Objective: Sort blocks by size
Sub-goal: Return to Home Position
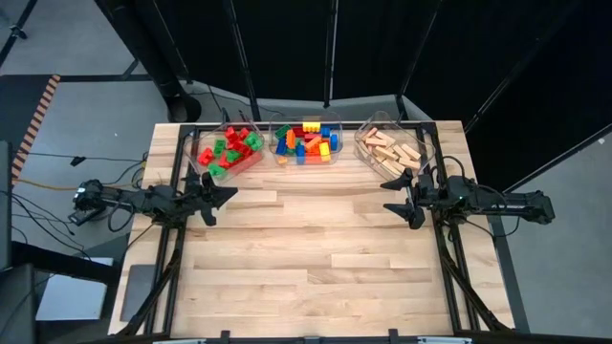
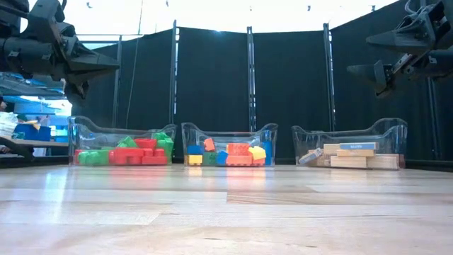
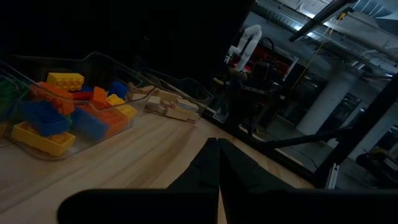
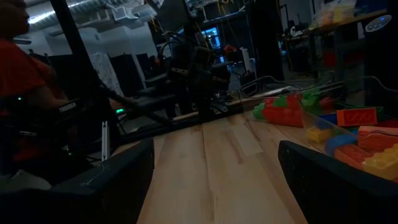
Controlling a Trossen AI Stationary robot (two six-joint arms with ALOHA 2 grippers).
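Every one of the blocks [image 1: 306, 143] I see sits in the bins [image 2: 393, 134], none on the surface [image 1: 316, 258]; sorting looks finished. Left arm [image 1: 143, 199] jaws pressed together, right arm [image 1: 478, 201] jaws spread.

Along the far edge of the pale, plank-striped wooden table [image 1: 316, 268], red and green blocks [image 1: 229, 151] are showing through the left clear bin [image 2: 99, 134]. Blue, orange, yellow and red blocks [image 1: 306, 143] are showing through the middle bin [image 2: 226, 134], and tan wooden bars [image 1: 392, 148] through the right bin [image 2: 354, 133].
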